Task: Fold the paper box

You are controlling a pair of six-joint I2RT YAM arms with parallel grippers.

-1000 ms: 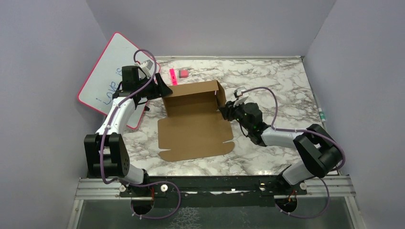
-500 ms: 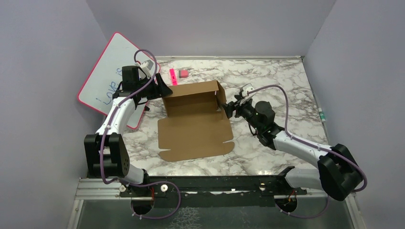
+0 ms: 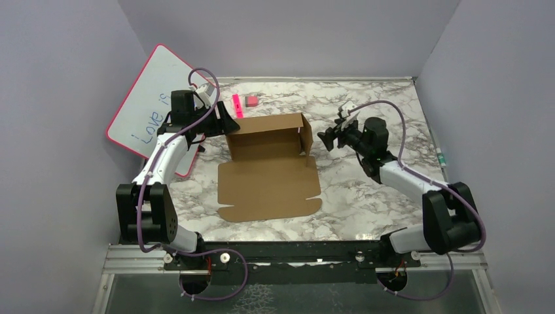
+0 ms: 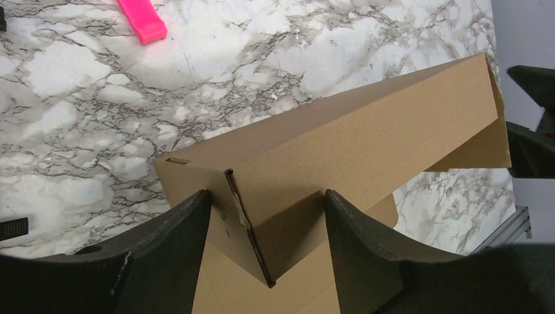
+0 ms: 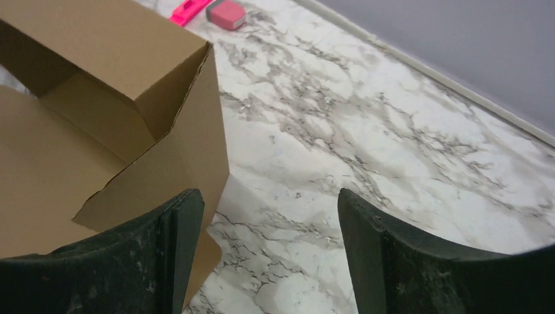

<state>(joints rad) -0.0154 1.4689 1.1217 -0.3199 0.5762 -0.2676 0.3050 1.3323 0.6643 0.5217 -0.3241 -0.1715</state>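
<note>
Brown cardboard fills the middle of the marble table: the paper box lies partly folded. Its broad flat panel is spread on the table toward 6 o'clock. Its back wall stands upright along the 12 o'clock edge of that panel, with a short flap turned forward at each end.

The left arm reaches in from 9 o'clock, and the left jaws sit at the left end of the upright wall. In the left wrist view the jaws are apart. The two dark fingers straddle the folded corner, and the raw edge of the end flap stands in the gap between them. Whether either finger presses on the cardboard cannot be told.

The right arm comes from 4 o'clock. The right jaws hang just beside the right end flap, at 3 o'clock of it, clear of the cardboard. They are spread wide with nothing held. The right wrist view shows only bare marble between the fingers, with the flap off toward the left one.

At 11 o'clock of the box, near the far edge, a pink marker lies beside a small pink eraser. A pink-framed whiteboard with blue writing leans at 10 o'clock, behind the left arm.
</note>
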